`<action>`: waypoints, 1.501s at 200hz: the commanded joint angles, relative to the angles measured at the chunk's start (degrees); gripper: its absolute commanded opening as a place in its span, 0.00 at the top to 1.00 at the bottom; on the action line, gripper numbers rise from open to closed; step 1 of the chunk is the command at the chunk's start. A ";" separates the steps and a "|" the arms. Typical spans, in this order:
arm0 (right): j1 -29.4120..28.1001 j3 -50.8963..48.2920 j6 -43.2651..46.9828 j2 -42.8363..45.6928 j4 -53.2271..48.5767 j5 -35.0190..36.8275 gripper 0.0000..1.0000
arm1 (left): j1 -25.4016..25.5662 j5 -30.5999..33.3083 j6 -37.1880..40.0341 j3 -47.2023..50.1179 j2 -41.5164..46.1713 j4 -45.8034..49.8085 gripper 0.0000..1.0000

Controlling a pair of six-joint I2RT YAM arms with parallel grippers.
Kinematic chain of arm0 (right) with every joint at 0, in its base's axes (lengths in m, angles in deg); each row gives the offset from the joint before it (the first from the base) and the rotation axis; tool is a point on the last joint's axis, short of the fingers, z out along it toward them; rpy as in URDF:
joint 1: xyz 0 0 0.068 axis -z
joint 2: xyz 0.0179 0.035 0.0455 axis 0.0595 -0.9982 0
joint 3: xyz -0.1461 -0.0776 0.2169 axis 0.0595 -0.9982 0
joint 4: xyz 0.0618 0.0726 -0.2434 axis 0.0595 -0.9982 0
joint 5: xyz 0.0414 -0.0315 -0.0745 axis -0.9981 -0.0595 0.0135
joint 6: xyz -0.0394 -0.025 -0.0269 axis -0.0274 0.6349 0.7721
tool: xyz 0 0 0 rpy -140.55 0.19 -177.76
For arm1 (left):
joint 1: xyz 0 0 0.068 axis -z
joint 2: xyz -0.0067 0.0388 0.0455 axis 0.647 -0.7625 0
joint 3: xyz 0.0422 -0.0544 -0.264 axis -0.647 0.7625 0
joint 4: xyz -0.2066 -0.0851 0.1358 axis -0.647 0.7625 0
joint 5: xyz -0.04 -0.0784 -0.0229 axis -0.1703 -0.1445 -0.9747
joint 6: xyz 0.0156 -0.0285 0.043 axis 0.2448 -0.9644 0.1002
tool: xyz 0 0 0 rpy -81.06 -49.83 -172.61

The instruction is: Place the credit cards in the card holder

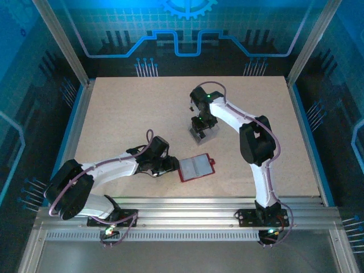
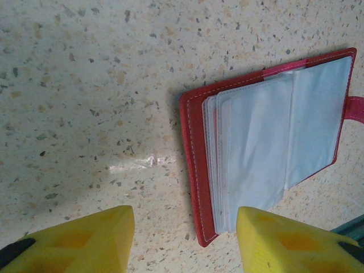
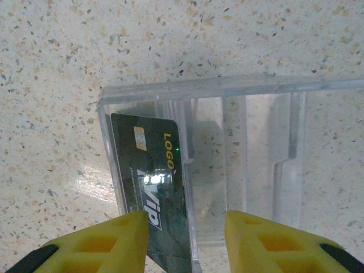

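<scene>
Cards come first: one dark credit card, with a gold chip and the words LOGO and VIP on it, stands leaning in an end slot of the clear plastic box. The slot holds it up on its edge, so a finger can get on each side of it. The right gripper hangs just over the near end of this card, its yellow fingers apart and not squeezing. The card's end sits in the gap, close by one finger. I think it is lined up this way so it can shut on the card and lift it out. The card holder lies close to the box, nearer the arms, flat on the speckled table. It is open, red cover down and pale grey pockets up, so a card can slide into a pocket. Its snap tab sticks out on the side away from the left gripper. I see no card in it, so the job looks near its start. The left gripper is low by the holder's edge, fingers set wide and holding nothing, one over bare table and one at the holder's corner. My guess is that it is there to pin the holder down so it does not slide.
</scene>
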 commanded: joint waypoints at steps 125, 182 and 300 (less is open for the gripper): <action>-4.28 -4.03 -0.57 -2.37 2.84 7.96 0.65 | -0.31 -0.68 -0.70 1.13 -0.06 0.04 0.49; -0.81 -3.25 -0.14 1.59 2.64 0.50 0.65 | -0.31 -0.93 -0.96 1.06 -0.55 -0.13 0.49; -2.87 -3.98 1.16 -2.09 1.90 0.65 0.60 | -0.34 -0.85 -0.71 0.32 -0.97 0.39 0.50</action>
